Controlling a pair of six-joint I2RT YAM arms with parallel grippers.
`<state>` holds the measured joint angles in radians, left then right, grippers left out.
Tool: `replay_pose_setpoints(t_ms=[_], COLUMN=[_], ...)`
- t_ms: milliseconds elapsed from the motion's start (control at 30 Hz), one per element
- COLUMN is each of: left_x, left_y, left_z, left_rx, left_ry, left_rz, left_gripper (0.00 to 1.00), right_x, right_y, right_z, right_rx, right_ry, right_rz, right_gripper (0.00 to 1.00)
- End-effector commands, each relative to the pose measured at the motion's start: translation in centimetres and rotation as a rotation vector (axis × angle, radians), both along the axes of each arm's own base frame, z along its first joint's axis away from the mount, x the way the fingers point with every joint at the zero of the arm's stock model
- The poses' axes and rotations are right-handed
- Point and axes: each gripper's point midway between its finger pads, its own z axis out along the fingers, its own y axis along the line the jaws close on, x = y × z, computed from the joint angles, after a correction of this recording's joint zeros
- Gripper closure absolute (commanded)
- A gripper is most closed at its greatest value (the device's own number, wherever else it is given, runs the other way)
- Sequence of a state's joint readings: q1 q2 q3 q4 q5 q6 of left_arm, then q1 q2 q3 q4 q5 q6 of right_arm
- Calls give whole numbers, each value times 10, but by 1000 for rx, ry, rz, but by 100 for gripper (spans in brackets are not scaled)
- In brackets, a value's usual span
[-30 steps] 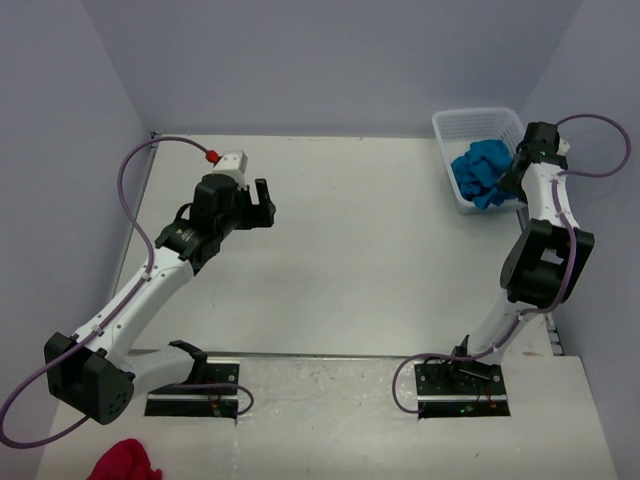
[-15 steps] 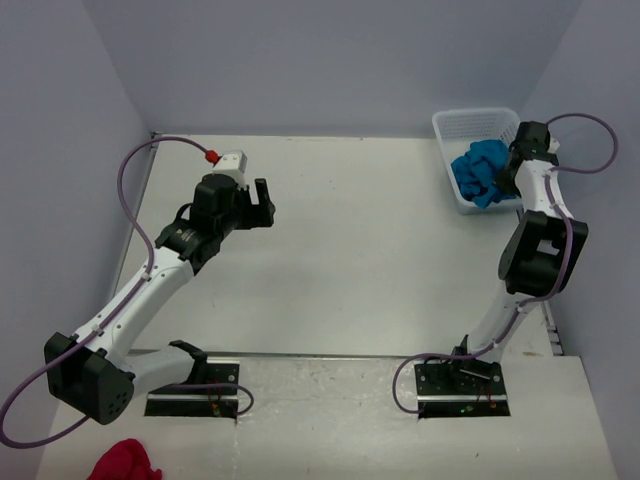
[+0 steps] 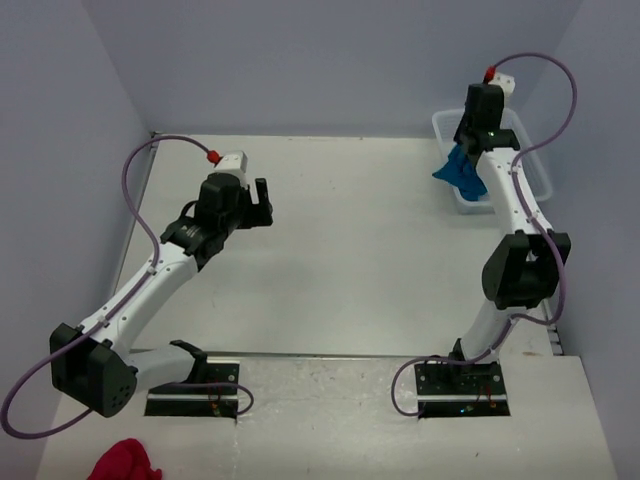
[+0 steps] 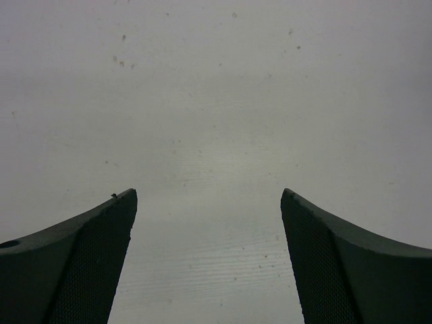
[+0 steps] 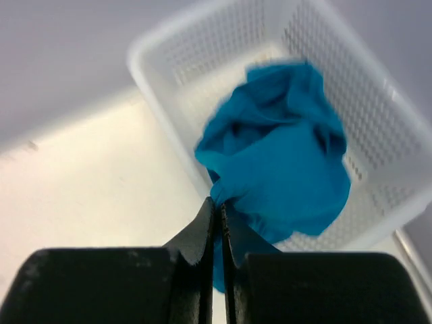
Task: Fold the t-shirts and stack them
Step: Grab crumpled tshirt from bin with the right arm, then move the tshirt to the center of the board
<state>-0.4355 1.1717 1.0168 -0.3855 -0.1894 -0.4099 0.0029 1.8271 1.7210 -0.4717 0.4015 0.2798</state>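
A bunched teal-blue t-shirt (image 3: pixel 461 170) (image 5: pixel 283 169) hangs over the near-left rim of the white basket (image 3: pixel 520 165) (image 5: pixel 202 47) at the table's far right. My right gripper (image 3: pixel 464 148) (image 5: pixel 218 202) is shut on a pinch of its fabric and holds it above the basket. The cloth is crumpled, so its sleeves and collar are hidden. Over the left half of the table, my left gripper (image 3: pixel 262 203) (image 4: pixel 208 196) hovers open with nothing but bare tabletop between its fingers.
A crumpled red cloth (image 3: pixel 125 462) lies at the near left corner, in front of the left arm's base (image 3: pixel 192 398). The table (image 3: pixel 340 250) is walled on the left, back and right. The basket stands in the far right corner.
My right gripper shut on the t-shirt in the basket, then rose and swung left, lifting the cloth up over the basket's rim. The left arm barely moved.
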Motion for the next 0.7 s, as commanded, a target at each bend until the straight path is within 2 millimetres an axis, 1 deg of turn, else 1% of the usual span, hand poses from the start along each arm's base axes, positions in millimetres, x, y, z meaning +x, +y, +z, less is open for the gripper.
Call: replay_pose_setpoints(t_ms=[0, 67, 100, 133, 167, 200, 233, 267, 300, 333, 400, 433, 467, 500, 533, 600, 633, 667], left_x=[11, 15, 17, 19, 21, 23, 25, 27, 29, 31, 32, 33, 34, 34, 34, 33, 33, 32], left_y=[10, 22, 24, 26, 26, 27, 31, 34, 40, 45, 52, 55, 60, 61, 62, 62, 63, 62], left_z=[-8, -11, -12, -14, -12, -16, -18, -20, -24, -24, -25, -24, -22, -18, -14, -8, -6, -6], left_rx=[49, 73, 82, 73, 61, 51, 16, -3, -25, -25, -9, 3, 16, 18, 19, 13, 11, 10], left_ry=[32, 59, 79, 91, 96, 109, 129, 139, 158, 158, 167, 165, 158, 149, 140, 123, 118, 117], left_rz=[89, 174, 190, 204, 205, 209, 212, 216, 219, 230, 247, 256, 273, 275, 278, 280, 280, 279], left_gripper=[13, 12, 11, 10, 9, 8, 8, 8, 8, 8, 8, 8, 8, 8, 8, 8, 8, 8], right_x=[-10, -12, -15, -23, -28, -33, -45, -52, -69, -76, -90, -104, -110, -114, -131, -145, -160, -168], right_y=[-5, 3, 4, 13, 16, 20, 28, 38, 47, 55, 75, 90, 98, 106, 117, 120, 119, 117], right_z=[182, 215, 231, 269, 283, 299, 326, 338, 362, 372, 383, 393, 397, 396, 406, 419, 433, 440], right_rx=[-114, -145, -186, -200, -230, -259, -262, -254, -248, -243, -245, -249, -273, -283, -285, -301, -303, -320], right_ry=[-387, -437, -450, -526, -543, -569, -633, -663, -724, -746, -766, -792, -795, -794, -825, -865, -905, -920], right_rz=[-6, 41, 64, 92, 108, 133, 161, 203, 232, 273, 360, 409, 440, 469, 499, 503, 498, 498], right_gripper=[100, 100, 100, 100, 100, 100, 100, 100, 100, 100, 100, 100, 100, 100, 100, 100, 100, 100])
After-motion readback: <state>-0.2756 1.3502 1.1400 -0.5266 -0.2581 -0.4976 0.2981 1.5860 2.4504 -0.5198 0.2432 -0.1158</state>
